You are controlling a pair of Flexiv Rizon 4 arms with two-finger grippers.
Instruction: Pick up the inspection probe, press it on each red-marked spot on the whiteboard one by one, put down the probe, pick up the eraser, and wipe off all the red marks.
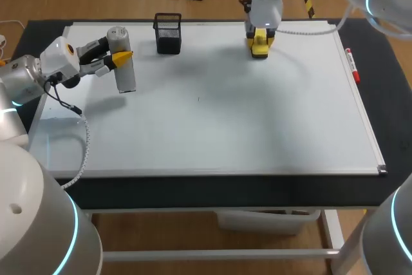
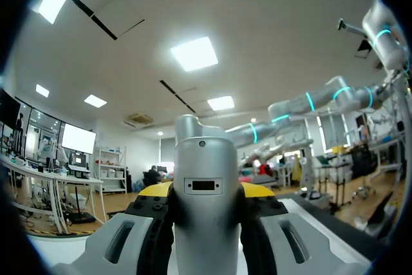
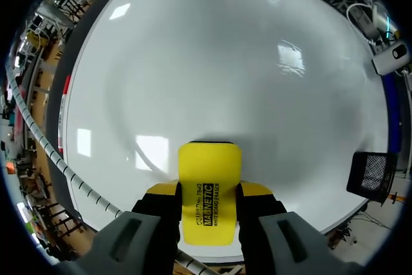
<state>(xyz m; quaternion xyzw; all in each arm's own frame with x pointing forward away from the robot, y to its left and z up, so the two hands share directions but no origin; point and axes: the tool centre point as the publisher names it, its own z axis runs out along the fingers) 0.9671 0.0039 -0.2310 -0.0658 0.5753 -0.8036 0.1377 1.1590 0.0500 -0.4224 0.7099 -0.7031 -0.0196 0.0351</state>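
From the head view, the left gripper (image 1: 120,60) pinches the grey probe (image 1: 122,72) over the whiteboard (image 1: 225,127) near its far left corner. The probe's lower end does not touch the board. The right gripper (image 1: 259,44) pinches the yellow eraser (image 1: 259,49) at the far edge, well right of a black mesh cup (image 1: 167,33). A red marker (image 1: 351,64) lies just beside the right edge.

From the left wrist, the probe stands between the 2 fingers, both pressed against it.

From the right wrist, the 2 fingers clamp the eraser's sides, low over the whiteboard.
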